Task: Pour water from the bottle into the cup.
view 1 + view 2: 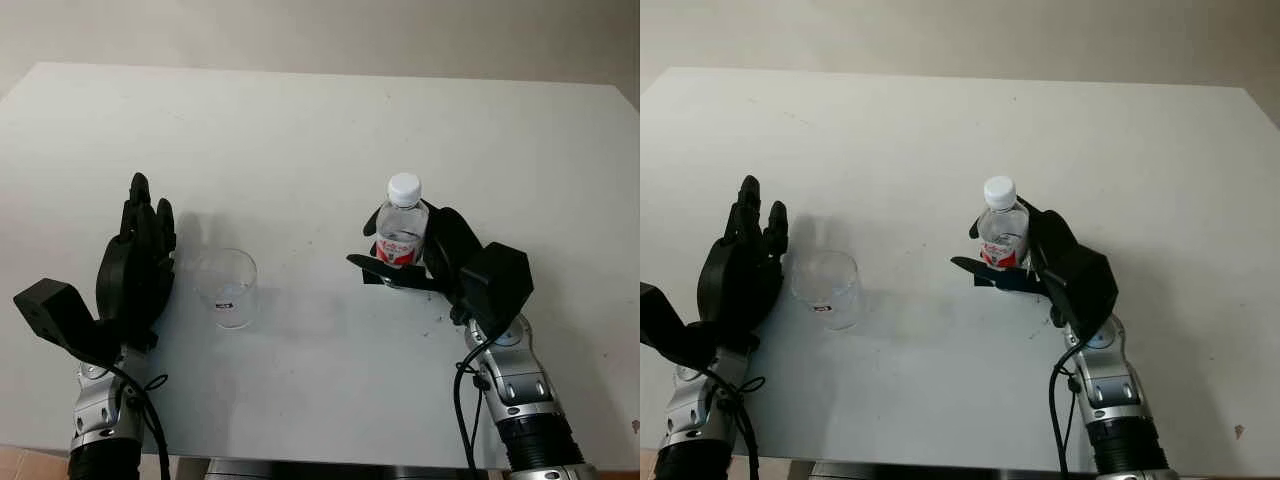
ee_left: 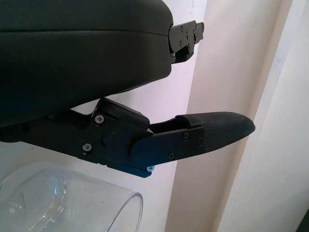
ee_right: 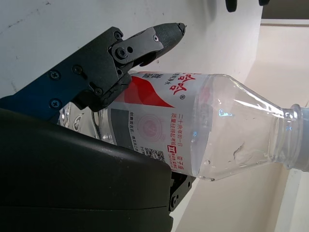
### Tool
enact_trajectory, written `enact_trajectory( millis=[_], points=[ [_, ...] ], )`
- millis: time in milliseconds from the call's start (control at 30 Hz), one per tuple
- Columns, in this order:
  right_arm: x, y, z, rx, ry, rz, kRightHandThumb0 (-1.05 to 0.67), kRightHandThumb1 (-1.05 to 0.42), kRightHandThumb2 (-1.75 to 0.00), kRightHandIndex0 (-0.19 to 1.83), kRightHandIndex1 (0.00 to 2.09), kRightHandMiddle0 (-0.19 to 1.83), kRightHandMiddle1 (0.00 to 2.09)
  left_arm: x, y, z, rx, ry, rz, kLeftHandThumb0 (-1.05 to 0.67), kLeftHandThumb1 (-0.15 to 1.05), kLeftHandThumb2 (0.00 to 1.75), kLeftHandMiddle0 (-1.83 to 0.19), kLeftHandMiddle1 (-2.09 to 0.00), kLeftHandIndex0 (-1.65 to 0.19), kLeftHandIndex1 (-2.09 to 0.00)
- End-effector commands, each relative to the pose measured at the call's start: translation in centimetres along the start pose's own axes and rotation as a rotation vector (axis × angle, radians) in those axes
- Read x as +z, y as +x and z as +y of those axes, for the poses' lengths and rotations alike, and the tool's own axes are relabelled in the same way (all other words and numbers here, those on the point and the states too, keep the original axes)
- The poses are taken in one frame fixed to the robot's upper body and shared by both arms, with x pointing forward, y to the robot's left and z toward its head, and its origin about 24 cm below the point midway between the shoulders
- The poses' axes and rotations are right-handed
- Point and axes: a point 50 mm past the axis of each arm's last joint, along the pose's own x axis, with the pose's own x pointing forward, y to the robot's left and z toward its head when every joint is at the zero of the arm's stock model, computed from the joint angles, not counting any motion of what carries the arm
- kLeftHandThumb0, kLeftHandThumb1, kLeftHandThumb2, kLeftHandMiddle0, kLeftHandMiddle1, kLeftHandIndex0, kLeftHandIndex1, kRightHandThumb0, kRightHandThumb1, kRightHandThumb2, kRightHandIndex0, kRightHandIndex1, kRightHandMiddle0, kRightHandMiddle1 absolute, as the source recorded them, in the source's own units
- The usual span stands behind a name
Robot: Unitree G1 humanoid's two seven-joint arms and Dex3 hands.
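1. White counter (image 1: 320, 130) fills the scene, wide and pale, with a plain wall along its far edge.
2. Right hand (image 1: 420, 262) sits at the near right, and it's wrapped around the bottle: one finger (image 3: 145, 41) crosses the label on one side while the palm shell presses the other side. That's a grip on the lower half of the bottle's body.
3. Left hand (image 1: 140, 255) stands at the near left, just beside the cup, open and holding nothing. From the head views I can't tell whether it touches the glass wall.
4. Bottle (image 1: 402, 228) is upright on the counter, right of centre, red-and-white label facing the robot, white cap (image 1: 404, 187) on top and apparently screwed down.
5. Cup (image 1: 228, 288), a clear tumbler, stands left of centre, well apart from the bottle and seemingly empty.
6. Step in hand, I'd say: letting go of the bottle on the counter. Doing it well means a slow, even opening of the fingers so the bottle doesn't tip, then drawing the hand back clear of it. That cap looks like the snag, since nothing pours while it stays on.
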Motion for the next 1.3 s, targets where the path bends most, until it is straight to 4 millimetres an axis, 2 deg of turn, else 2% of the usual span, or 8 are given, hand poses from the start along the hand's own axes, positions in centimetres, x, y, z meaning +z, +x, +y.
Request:
enact_trajectory(
  millis=[0, 267, 333, 500, 667, 733, 833, 1267],
  points=[
    [-1.8, -0.9, 0.4, 0.003, 0.023, 0.070, -0.38, -1.05, -0.24, 0.89, 2.09, 0.57, 2.09, -0.1, -0.4, 0.4, 0.009, 0.003, 0.011, -0.83, 1.05, 0.60, 0.19, -0.05, 0.19, 0.00],
    [-3.5, -2.2, 1.2, -0.019, 0.120, 0.076, -0.48, -1.03, -0.07, 0.01, 2.09, -0.02, 2.09, -0.1, -0.4, 0.5, 0.011, 0.005, 0.015, -0.83, 1.05, 0.60, 0.19, -0.05, 0.19, 0.00],
    [-4.2, -2.5, 1.8, -0.013, 0.145, 0.103, -0.54, -0.99, -0.05, -0.15, 1.95, -0.16, 1.97, -0.1, -0.4, 0.5, 0.010, 0.006, 0.019, -0.83, 1.05, 0.60, 0.19, -0.05, 0.19, 0.00],
    [-4.9, -3.0, 2.5, -0.010, 0.164, 0.128, -0.65, -0.94, -0.05, -0.19, 1.25, -0.19, 1.32, -0.1, -0.2, 0.6, -0.001, -0.009, 0.018, -0.82, 1.05, 0.60, 0.19, -0.02, 0.19, 0.00],
    [-5.3, -3.6, 2.7, 0.002, 0.194, 0.092, -0.74, -0.92, -0.05, -0.11, 0.35, -0.18, 0.51, -0.1, -0.2, 0.8, -0.004, -0.004, 0.019, -0.82, 1.05, 0.60, 0.19, -0.03, 0.19, 0.00],
    [-5.5, -3.9, 2.6, 0.016, 0.195, 0.070, -0.78, -0.92, -0.05, -0.13, 0.12, -0.19, 0.23, -0.1, -0.2, 0.8, -0.004, -0.001, 0.019, -0.83, 1.05, 0.60, 0.19, -0.03, 0.19, 0.00],
    [-5.8, -4.2, 2.5, 0.027, 0.163, 0.052, -0.85, -0.94, -0.06, -0.19, 0.01, -0.19, 0.02, 0.0, -0.2, 0.7, -0.002, 0.007, 0.016, -0.83, 1.05, 0.62, 0.19, -0.02, 0.19, 0.00],
    [-4.3, -4.8, 0.5, -0.059, 0.037, -0.057, -1.02, -1.00, -0.07, -0.19, 0.00, -0.19, 0.00, -0.2, -0.2, 0.6, 0.002, -0.005, 0.017, -0.83, 1.05, 0.60, 0.18, -0.05, 0.19, 0.00]
  ],
)
